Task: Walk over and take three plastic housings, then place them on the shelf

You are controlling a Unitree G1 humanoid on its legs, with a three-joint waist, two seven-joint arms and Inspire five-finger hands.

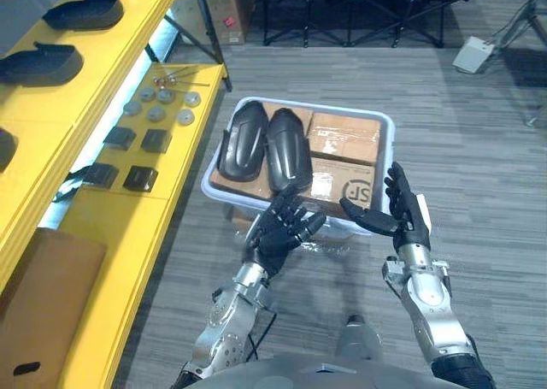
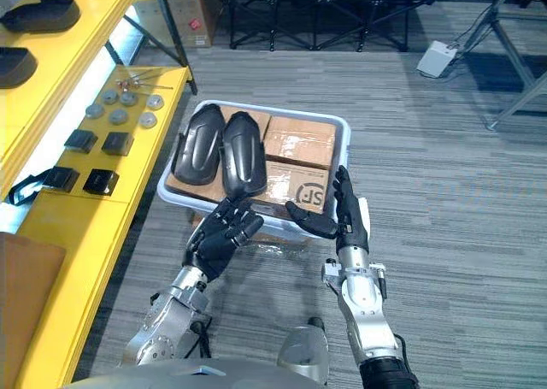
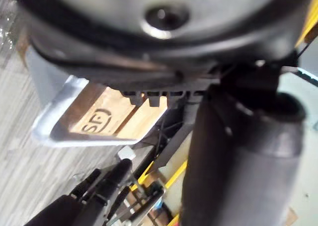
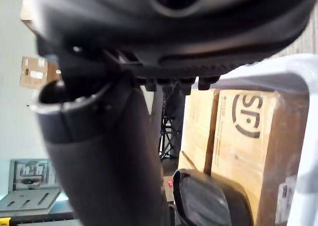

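On a wrapped brown carton in front of the robot sits a pale bin (image 1: pixel 386 124). Two dark plastic housings (image 1: pixel 242 141) lie side by side in its left half, resting on top of the cardboard boxes (image 1: pixel 344 138) that fill the bin. The left hand (image 1: pixel 278 231) hovers at the bin's near rim with its fingers (image 1: pixel 295 203) spread and loosely bent, grasping nothing. Its fingertips reach the near end of the right-hand housing (image 1: pixel 288 154), though whether they touch it cannot be told. The right hand (image 2: pixel 349 222) stands upright at the near rim further right, palm turned toward the left hand. Its fingers are straight and released, its thumb is stretched out over a printed box, and it is apart from both housings. Along the robot's left runs a yellow shelf (image 1: pixel 162 209). The upper level carries more dark housings (image 1: pixel 81 13). The lower level holds grey discs (image 1: pixel 155 113), small black blocks (image 1: pixel 139 179) and, at its near end, a brown carton (image 1: pixel 43 278).
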